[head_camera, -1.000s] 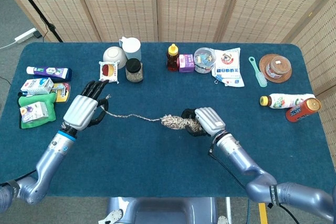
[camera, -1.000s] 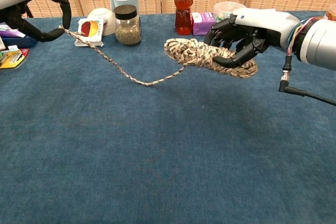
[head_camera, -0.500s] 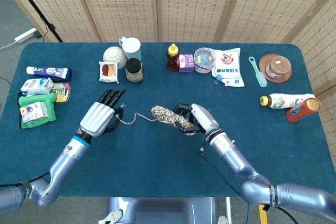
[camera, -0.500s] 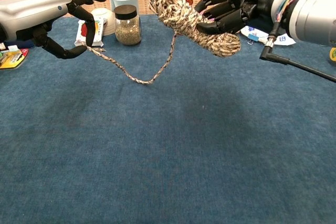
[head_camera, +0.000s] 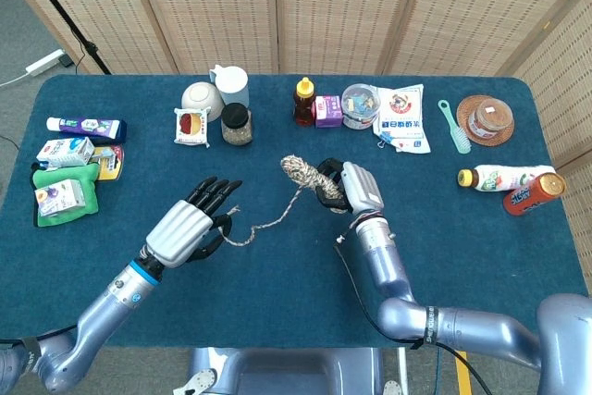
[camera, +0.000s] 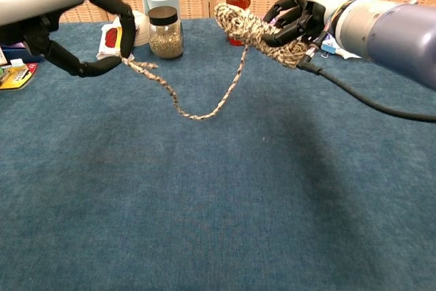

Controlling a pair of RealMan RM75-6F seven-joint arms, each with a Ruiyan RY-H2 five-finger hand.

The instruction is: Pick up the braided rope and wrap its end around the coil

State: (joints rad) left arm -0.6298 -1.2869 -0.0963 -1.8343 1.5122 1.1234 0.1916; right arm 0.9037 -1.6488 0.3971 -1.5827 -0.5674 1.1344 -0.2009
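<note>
My right hand point(head_camera: 350, 188) point(camera: 306, 17) grips the coil point(head_camera: 305, 176) point(camera: 255, 31) of the braided rope and holds it above the table, tilted up to the left. The rope's loose tail point(head_camera: 264, 224) point(camera: 204, 110) hangs from the coil, sags in the air, then rises to my left hand point(head_camera: 190, 226) point(camera: 75, 15). That hand pinches the frayed rope end point(camera: 133, 65) between thumb and a finger, with the other fingers spread.
Along the back stand a spice jar point(head_camera: 237, 123), white bowl point(head_camera: 201, 98), cup point(head_camera: 230, 83), honey bottle point(head_camera: 304, 101), snack packets and a candy tub point(head_camera: 359, 104). Cartons and a tube lie at far left point(head_camera: 69, 164); bottles point(head_camera: 509, 182) and a brush point(head_camera: 453, 127) at right.
My right hand has swung the coil farther back and turned it more upright. My left hand has moved nearer with the rope end, so the tail sags in a deeper loop.
</note>
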